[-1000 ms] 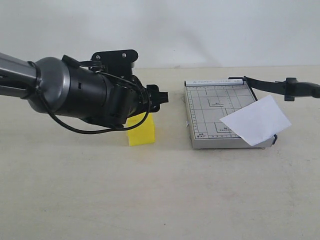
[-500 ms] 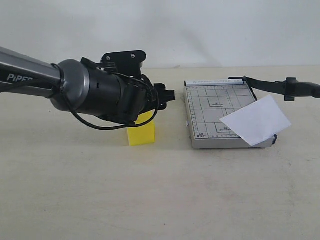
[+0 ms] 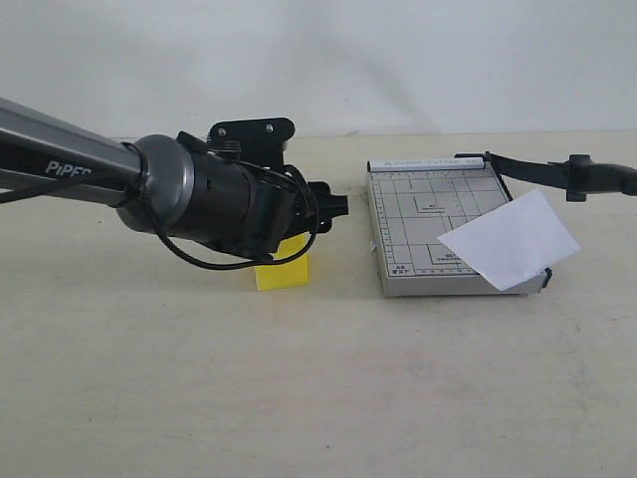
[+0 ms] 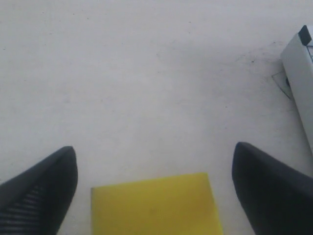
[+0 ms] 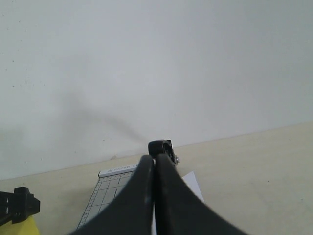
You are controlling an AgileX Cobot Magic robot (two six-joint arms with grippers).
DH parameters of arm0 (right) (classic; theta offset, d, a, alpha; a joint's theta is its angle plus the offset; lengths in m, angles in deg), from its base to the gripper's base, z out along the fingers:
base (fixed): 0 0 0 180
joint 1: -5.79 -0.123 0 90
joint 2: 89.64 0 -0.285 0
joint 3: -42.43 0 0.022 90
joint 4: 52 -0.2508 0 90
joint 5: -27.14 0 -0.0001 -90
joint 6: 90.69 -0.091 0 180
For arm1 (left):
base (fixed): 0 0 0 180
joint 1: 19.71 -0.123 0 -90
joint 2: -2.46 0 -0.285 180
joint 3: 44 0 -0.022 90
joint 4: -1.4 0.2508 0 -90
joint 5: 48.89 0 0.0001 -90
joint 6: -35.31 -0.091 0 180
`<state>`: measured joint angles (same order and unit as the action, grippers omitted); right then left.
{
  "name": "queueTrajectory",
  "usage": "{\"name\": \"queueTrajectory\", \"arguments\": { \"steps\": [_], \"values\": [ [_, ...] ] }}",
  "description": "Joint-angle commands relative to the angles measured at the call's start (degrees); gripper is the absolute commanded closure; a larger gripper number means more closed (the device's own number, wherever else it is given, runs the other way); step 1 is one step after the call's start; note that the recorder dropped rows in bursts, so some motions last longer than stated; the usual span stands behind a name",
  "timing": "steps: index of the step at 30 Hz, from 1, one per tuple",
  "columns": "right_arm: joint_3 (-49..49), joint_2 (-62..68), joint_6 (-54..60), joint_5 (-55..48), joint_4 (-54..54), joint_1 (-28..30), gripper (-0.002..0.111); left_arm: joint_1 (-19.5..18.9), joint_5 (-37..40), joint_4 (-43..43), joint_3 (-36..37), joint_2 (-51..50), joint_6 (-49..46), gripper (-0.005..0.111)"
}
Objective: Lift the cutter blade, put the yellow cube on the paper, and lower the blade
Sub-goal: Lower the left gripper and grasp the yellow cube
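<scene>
The yellow cube [image 3: 284, 274] sits on the table left of the grey cutter board [image 3: 423, 214], partly behind my left arm. My left gripper [image 3: 330, 204] hovers over it and is open. In the left wrist view the cube [image 4: 154, 205] lies between the two spread fingers [image 4: 44, 191], touching neither. The white paper [image 3: 510, 239] lies askew on the board's near right corner. The cutter blade [image 3: 528, 166] is raised from its hinge and runs off to the right. My right gripper [image 5: 155, 159] is shut on it, looking along it towards the board [image 5: 110, 188].
The beige table [image 3: 318, 398] spreads in front of the cube and the board. A white wall [image 3: 398, 60] stands close behind. The board's corner [image 4: 301, 63] shows at the edge of the left wrist view.
My left arm has moved right and lower over the yellow cube, hiding more of it. The raised blade, the paper and the right gripper have stayed still.
</scene>
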<state>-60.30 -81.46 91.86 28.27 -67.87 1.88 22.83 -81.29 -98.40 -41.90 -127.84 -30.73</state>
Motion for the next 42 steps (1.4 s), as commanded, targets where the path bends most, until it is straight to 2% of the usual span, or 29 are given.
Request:
{"name": "queueTrajectory", "arguments": {
  "steps": [1,13,31,35,39,40,41,42],
  "values": [
    [-0.05,-0.40,0.14,0.43,-0.06,-0.07,0.108,-0.28,-0.09,-0.15,-0.30,-0.49,0.45,0.026],
    [-0.05,-0.40,0.14,0.43,-0.06,-0.07,0.108,-0.28,2.45,-0.15,-1.75,-1.95,1.33,0.026],
    [-0.05,-0.40,0.14,0.43,-0.06,-0.07,0.108,-0.28,1.03,-0.15,-1.75,-2.86,0.01,0.029],
    [-0.05,-0.40,0.14,0.43,-0.06,-0.07,0.108,-0.28,1.03,-0.15,-1.75,-2.86,0.01,0.048],
    [-0.05,-0.40,0.14,0.43,-0.06,-0.07,0.108,-0.28,1.03,-0.15,-1.75,-2.86,-1.97,0.080],
    [-0.05,-0.40,0.14,0.43,-0.06,-0.07,0.108,-0.28,1.52,-0.15,-1.75,-2.75,-4.26,0.097],
    [-0.05,-0.40,0.14,0.43,-0.06,-0.07,0.108,-0.28,2.18,-0.15,-1.75,-2.44,-6.01,0.102],
    [-0.05,-0.40,0.14,0.43,-0.06,-0.07,0.108,-0.28,2.64,-0.15,-1.75,-2.10,-7.67,0.102]
  ]
}}
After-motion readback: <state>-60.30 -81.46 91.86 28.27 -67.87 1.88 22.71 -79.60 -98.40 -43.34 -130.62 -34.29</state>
